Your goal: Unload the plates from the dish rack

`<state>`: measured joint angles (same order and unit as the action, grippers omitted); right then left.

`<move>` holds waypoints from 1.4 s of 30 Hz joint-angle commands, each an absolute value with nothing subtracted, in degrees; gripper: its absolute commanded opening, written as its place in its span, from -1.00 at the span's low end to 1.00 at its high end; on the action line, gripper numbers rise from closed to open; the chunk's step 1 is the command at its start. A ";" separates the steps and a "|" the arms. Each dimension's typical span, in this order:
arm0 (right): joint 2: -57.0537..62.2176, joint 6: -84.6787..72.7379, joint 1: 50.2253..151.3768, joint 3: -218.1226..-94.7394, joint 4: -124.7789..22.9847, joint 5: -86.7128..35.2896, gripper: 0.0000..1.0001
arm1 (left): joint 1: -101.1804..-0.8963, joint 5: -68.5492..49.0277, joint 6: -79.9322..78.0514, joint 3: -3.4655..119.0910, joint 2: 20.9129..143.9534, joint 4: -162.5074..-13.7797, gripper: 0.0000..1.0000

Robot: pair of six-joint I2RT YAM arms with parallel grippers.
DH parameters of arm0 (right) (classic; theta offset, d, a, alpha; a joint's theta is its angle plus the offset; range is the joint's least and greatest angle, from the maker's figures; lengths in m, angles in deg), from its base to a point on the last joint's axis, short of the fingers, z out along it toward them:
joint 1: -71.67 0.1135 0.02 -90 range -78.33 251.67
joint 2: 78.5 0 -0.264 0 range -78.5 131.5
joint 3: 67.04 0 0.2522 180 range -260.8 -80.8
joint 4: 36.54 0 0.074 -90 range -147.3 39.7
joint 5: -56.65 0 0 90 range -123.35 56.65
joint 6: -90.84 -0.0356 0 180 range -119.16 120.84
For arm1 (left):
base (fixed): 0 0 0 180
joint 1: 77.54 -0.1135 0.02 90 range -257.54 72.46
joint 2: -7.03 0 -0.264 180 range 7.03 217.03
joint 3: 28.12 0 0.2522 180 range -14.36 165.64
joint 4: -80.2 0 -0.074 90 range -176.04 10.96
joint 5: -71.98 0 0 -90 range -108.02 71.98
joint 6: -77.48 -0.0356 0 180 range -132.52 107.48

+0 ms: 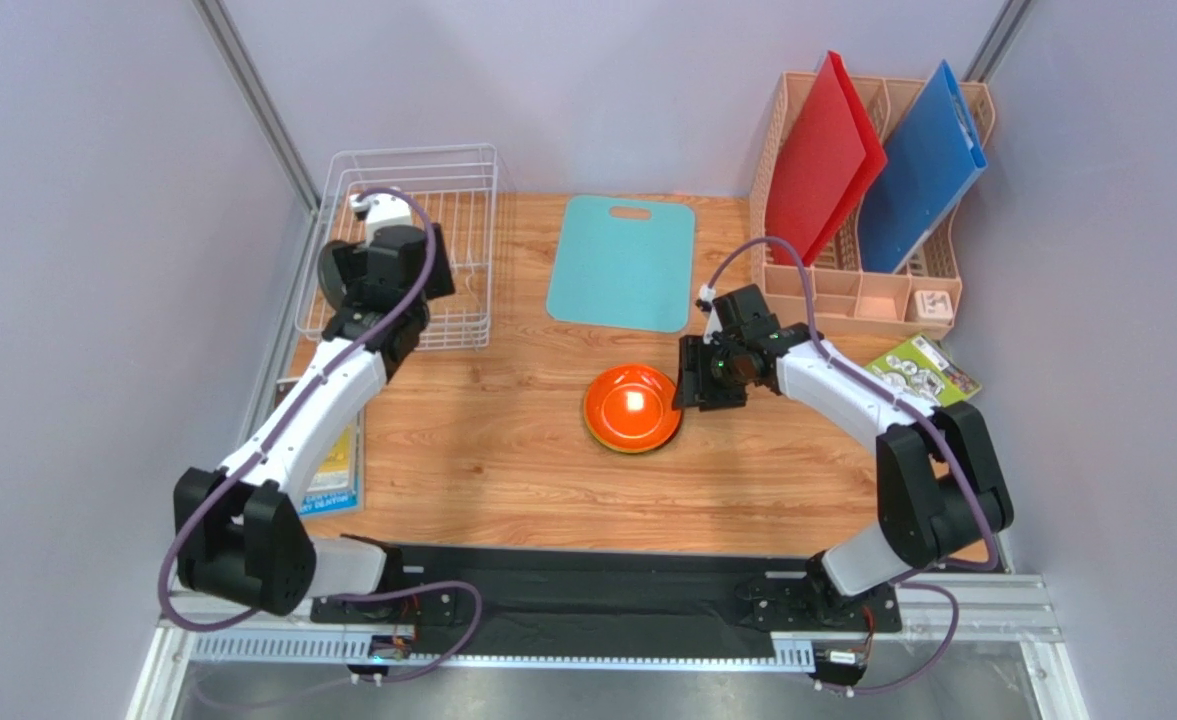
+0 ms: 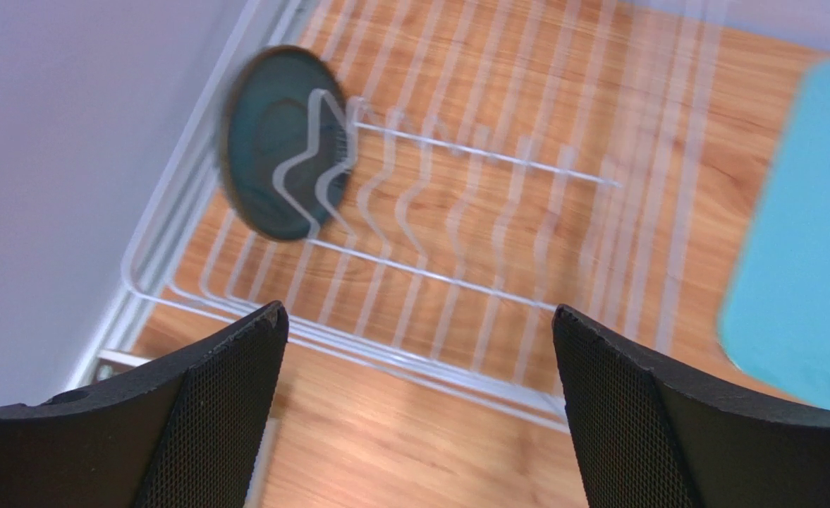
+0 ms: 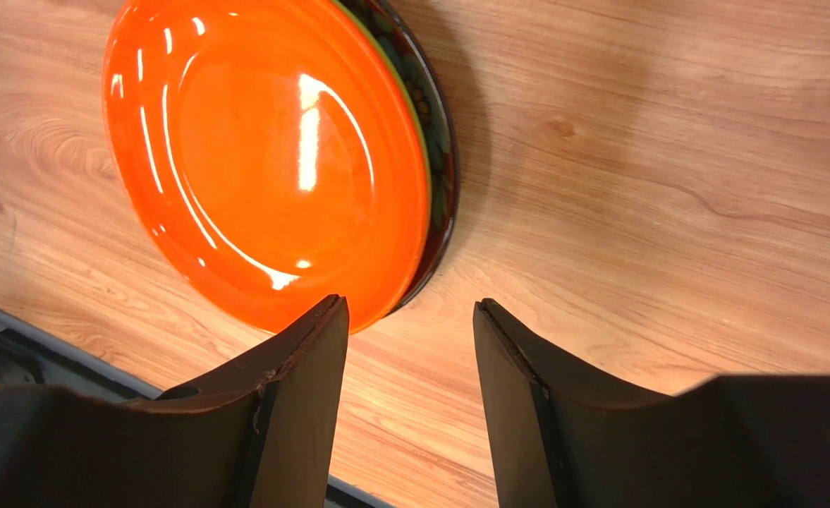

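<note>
The orange plate (image 1: 632,407) lies on top of a stack on the table; in the right wrist view the orange plate (image 3: 265,159) covers a lime green rim and the dark red patterned plate (image 3: 437,148) beneath. My right gripper (image 1: 695,378) is open and empty just right of the stack, also seen in the right wrist view (image 3: 410,318). The dark teal-grey plate (image 2: 271,143) stands on edge in the far left slot of the white wire dish rack (image 2: 472,228). My left gripper (image 2: 419,318) is open and empty above the rack's (image 1: 467,195) near rim.
A flat teal cutting board (image 1: 623,263) lies behind the stack. A peach organizer (image 1: 910,293) with red (image 1: 820,158) and blue (image 1: 922,165) boards stands at back right. A printed packet (image 1: 925,371) lies by the right arm; a booklet (image 1: 336,473) at the left edge.
</note>
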<state>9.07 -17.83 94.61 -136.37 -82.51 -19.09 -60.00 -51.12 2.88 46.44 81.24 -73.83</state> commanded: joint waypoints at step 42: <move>20.64 -13.83 93.21 -148.38 -80.71 -22.28 0.06 | -93.01 -25.49 0.58 62.90 114.78 -87.69 0.08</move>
<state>19.78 -14.90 93.76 -146.12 -82.64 -23.37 -92.35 -25.97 1.00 61.13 114.51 -82.71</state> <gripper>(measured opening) 0.534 0.586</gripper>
